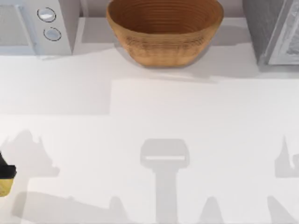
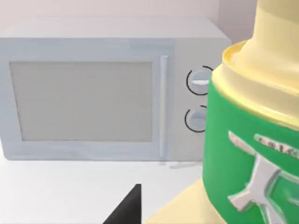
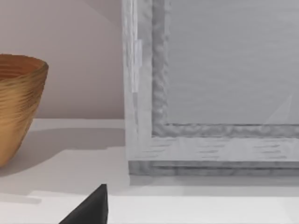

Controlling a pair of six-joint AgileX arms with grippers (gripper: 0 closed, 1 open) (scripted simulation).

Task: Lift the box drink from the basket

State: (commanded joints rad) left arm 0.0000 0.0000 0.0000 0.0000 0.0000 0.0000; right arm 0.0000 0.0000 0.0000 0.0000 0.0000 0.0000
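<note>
The tan woven basket [image 1: 164, 32] stands at the table's far middle, its ribbed inside bare where it shows; its side also appears in the right wrist view [image 3: 18, 107]. The box drink is in the left wrist view. My left gripper [image 1: 5, 170] is a dark shape at the table's left edge, far from the basket, with something yellow [image 1: 4, 187] just below it. Close to the left wrist camera stands the box drink, pale yellow with a green label [image 2: 252, 140]; whether the gripper touches it I cannot tell. A dark tip of my right gripper [image 3: 91, 210] points toward the basket's right.
A white microwave [image 1: 35, 25] with two round knobs sits at the far left and faces the left wrist camera [image 2: 93, 93]. A grey boxy appliance [image 1: 275, 30] stands at the far right, close ahead in the right wrist view [image 3: 210, 93]. Arm shadows lie on the white table [image 1: 154, 112].
</note>
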